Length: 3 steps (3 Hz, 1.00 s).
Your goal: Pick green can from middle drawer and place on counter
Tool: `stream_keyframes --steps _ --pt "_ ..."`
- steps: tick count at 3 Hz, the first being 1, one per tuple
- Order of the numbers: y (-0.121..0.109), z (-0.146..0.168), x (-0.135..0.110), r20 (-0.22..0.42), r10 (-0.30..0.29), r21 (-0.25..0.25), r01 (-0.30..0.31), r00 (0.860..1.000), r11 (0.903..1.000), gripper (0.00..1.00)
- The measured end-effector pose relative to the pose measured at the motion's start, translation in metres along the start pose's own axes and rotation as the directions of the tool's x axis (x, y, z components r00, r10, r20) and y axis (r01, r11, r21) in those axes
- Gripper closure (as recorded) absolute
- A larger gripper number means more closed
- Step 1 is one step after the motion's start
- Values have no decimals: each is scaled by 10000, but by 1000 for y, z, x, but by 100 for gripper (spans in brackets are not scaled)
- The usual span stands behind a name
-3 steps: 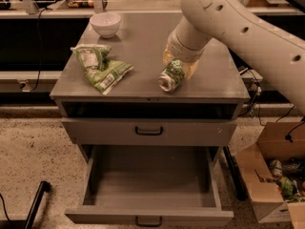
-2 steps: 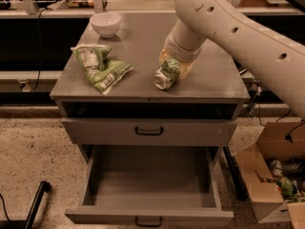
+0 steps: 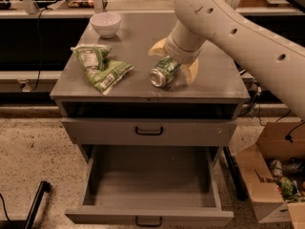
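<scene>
Green can point(image 3: 164, 71) on the table point(image 3: 214, 82), claw point(image 3: 174, 60) over it

The can lies on its side near the table's front edge, its silver end turned towards the front. The claw hangs right above it, cream fingers point(image 3: 191, 72) spread open to either side. To the left lie a crumpled green snack bag point(image 3: 101, 68) and a white bowl point(image 3: 106, 24); the middle drawer point(image 3: 147, 181) stands pulled out below

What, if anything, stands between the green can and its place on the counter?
Nothing visible does. The green can already lies on its side on the counter, directly under the gripper. The snack bag and the white bowl sit further left, apart from it.
</scene>
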<state>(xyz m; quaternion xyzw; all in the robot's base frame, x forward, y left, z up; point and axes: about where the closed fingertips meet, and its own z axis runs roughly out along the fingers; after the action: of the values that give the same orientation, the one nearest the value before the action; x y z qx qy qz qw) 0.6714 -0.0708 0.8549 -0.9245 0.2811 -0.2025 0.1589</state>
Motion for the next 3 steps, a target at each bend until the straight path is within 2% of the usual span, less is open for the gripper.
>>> stream_keyframes --steps 2,3 --pt "1 -7 5 87 194 132 -195 9998 9997 0" --pt "11 -19 14 863 642 303 -670 9942 9973 0"
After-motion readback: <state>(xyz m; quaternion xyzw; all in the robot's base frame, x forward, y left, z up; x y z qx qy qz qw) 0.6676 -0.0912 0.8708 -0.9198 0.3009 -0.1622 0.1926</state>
